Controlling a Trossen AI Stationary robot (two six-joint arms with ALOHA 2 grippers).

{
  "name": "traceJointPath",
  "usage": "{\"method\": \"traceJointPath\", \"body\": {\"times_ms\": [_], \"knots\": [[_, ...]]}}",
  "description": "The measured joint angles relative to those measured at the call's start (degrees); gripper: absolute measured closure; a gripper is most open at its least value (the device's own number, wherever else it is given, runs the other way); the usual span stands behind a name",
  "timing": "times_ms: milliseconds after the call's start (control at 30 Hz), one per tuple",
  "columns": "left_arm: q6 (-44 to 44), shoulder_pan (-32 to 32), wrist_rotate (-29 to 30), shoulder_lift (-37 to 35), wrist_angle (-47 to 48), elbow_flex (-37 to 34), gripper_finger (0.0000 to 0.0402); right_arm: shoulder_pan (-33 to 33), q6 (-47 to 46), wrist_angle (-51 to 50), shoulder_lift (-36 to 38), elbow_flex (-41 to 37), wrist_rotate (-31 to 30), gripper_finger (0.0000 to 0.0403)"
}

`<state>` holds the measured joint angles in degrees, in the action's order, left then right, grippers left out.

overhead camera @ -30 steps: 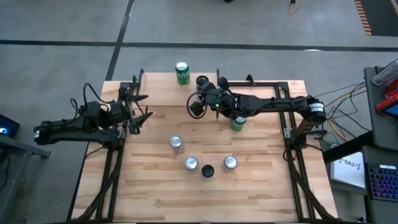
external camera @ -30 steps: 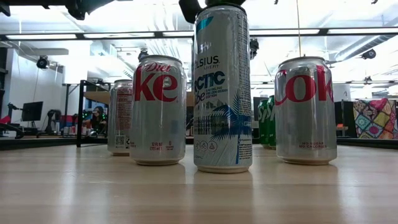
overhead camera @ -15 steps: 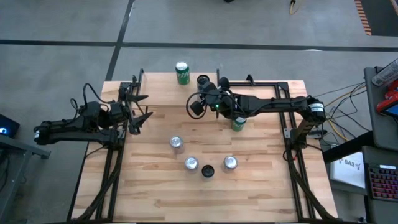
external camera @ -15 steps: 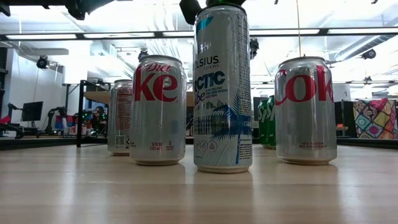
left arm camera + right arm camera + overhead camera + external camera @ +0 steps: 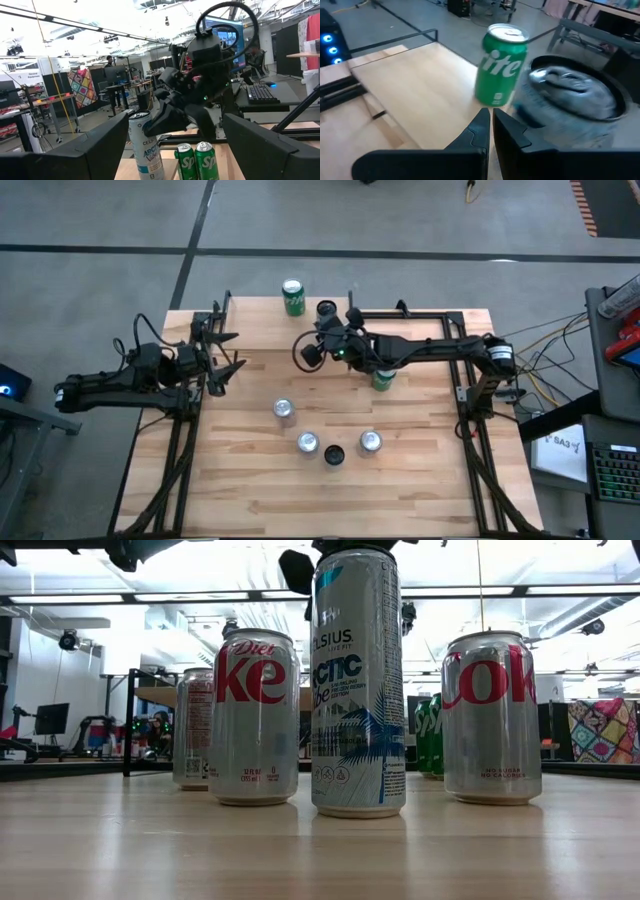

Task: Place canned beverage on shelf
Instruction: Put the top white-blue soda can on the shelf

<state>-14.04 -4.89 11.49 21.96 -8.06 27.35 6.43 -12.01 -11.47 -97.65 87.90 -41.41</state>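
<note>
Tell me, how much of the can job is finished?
Two cans, a green can and a dark-topped can, seem to stand on the shelf. The right gripper hovers there, jaws shut, empty. The left gripper waits open. Six cans on the table are left.

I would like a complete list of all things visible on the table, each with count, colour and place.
table: one, light wood, under both arms
shelf: one, light wood on black legs, table's far edge
green can: one, on the shelf
green pair: two, side by side below the right arm
tall cans: two, dark-rimmed; one near the front edge, one on the shelf beside the green can
silver cans: three, red lettering, front middle of the table
left end effector: black, open, at the table's left edge
right end effector: black, shut, facing the shelf cans
</note>
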Motion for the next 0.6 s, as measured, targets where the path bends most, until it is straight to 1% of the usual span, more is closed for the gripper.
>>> {"method": "traceJointPath", "body": {"times_ms": [133,200,467,600], "knots": [[0.00,0.00,-0.02,0.00,0.01,0.00,0.0092,0.13,1.15,-0.27,0.00,0.00,-3.24,0.0390],[-0.02,0.01,-0.02,-0.02,0.01,0.00,0.0092,0.44,1.88,-0.23,0.00,0.00,-3.71,0.0390],[-0.02,0.01,-0.02,-0.02,0.01,0.00,0.0092,0.44,2.56,-0.26,0.26,0.00,-3.42,0.0390],[-0.02,0.01,-0.01,-0.02,0.01,0.00,0.0092,-0.95,1.39,-0.20,1.53,0.00,0.00,0.0390]]}}
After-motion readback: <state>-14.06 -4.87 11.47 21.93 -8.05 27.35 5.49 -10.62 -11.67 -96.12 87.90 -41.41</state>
